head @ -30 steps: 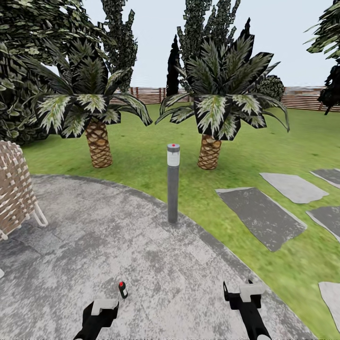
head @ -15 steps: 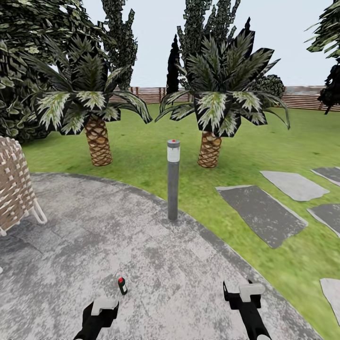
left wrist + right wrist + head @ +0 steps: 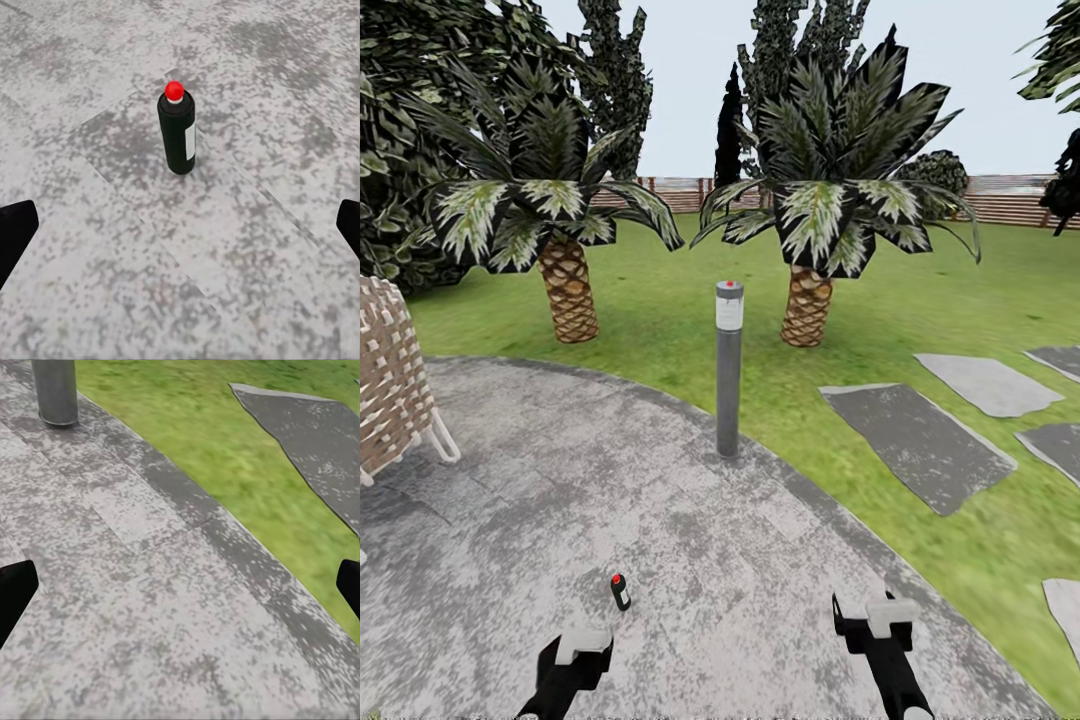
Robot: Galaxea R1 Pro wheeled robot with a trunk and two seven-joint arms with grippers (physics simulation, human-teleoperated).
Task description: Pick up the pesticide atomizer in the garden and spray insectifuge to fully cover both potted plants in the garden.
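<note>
- Upright on the grey paved patio (image 3: 690,560): pesticide atomizer (image 3: 620,592), dark bottle with a red cap and a white label band, just ahead of the left gripper (image 3: 582,646) and apart from it.
- Seen again from the left wrist: atomizer (image 3: 177,129) standing free on the paving, between the two dark fingertips (image 3: 15,234) at the frame edges, jaws spread wide, nothing held.
- Low over the patio near its curved edge: right gripper (image 3: 878,612), jaws likewise wide and empty, fingertips (image 3: 13,589) far apart.
- At the patio rim, beyond both grippers: tall grey bollard lamp (image 3: 728,368) with a red dot on top.
- On the lawn (image 3: 920,300) behind it: two palms (image 3: 565,215) with scaly trunks, brown slat fence (image 3: 1010,205) further back.
- Right of the patio: dark stepping slabs (image 3: 920,445) set in the grass.
- At the left edge: woven wicker chair (image 3: 390,385).
</note>
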